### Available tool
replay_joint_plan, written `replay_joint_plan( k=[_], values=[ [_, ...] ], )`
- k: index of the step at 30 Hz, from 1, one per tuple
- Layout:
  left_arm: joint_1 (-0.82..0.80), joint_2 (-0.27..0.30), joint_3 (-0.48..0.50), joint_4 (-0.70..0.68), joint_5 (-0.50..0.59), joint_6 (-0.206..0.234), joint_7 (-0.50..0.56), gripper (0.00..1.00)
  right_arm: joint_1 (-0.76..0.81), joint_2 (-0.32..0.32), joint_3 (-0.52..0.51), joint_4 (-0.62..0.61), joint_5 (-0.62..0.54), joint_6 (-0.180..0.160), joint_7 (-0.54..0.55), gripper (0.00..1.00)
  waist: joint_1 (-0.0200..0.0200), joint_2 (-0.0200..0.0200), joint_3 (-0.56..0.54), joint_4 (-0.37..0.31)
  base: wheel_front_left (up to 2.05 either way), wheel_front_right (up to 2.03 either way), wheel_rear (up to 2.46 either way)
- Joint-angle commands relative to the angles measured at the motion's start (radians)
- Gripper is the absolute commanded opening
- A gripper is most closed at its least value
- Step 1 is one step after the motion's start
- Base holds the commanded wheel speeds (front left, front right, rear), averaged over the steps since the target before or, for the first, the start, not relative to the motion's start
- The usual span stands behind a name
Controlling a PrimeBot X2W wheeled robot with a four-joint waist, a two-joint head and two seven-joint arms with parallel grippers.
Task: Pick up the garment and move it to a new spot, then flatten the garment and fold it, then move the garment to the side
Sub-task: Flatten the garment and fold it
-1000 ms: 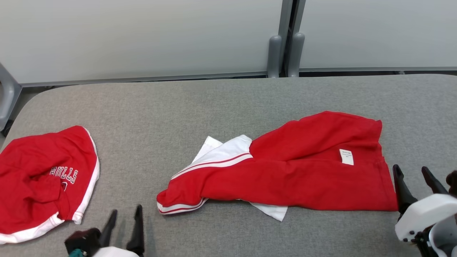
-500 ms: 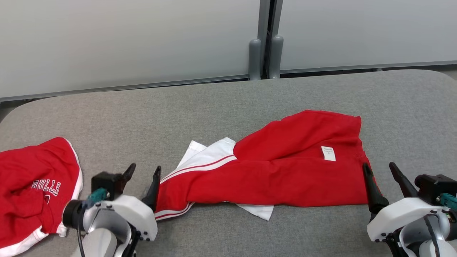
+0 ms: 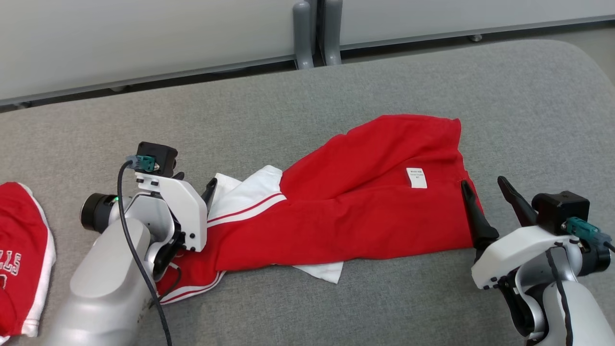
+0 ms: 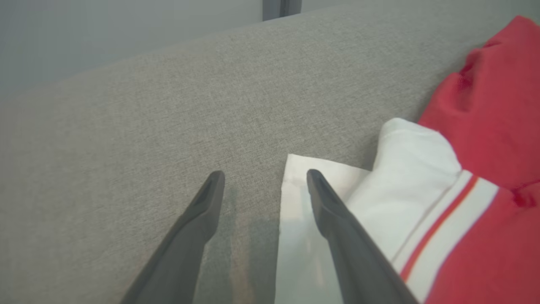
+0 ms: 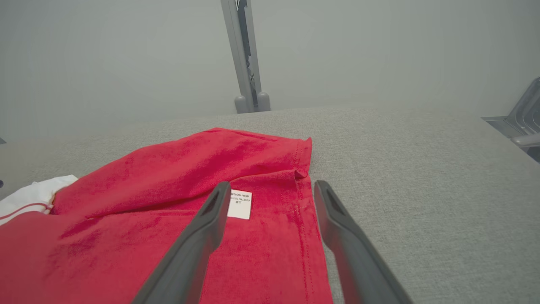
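The garment (image 3: 360,211) is red with white striped trim and a small white label. It lies crumpled lengthwise across the middle of the grey table (image 3: 384,298). My left gripper (image 3: 197,181) stands open at its left end. In the left wrist view the gripper (image 4: 265,173) is low over the table, its right finger over the garment's (image 4: 413,169) white edge. My right gripper (image 3: 483,182) stands open at the right end. In the right wrist view the gripper (image 5: 272,183) straddles the hem of the garment (image 5: 168,190) beside the label. Neither grips cloth.
A second red garment (image 3: 19,250) with white trim and lettering lies at the table's far left. Pale partition panels with two grey posts (image 3: 312,33) run behind the table. The table's rounded right corner (image 3: 581,62) is in view.
The head camera has tilted down and turned right, so the picture shifted. My left arm has reached forward, the gripper from the front edge up to the garment's white end; the right has hardly moved at the hem.
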Motion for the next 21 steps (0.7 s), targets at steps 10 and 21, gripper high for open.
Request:
replay_joint_plan(
  k=[10,21],
  values=[
    [-0.095,0.000,-0.027,0.124,-0.005,-0.028,0.073,0.84,-0.043,-0.005,0.029,0.036,0.006,0.001,-0.020,1.00,0.0000,0.0000,0.034,-0.054,0.00,0.00,0.00],
    [-0.123,-0.018,-0.048,0.195,-0.011,-0.043,0.076,0.53,-0.044,-0.005,0.054,0.046,0.018,0.001,-0.026,1.00,0.0000,0.0000,0.039,-0.071,0.00,0.00,0.00]
  ],
)
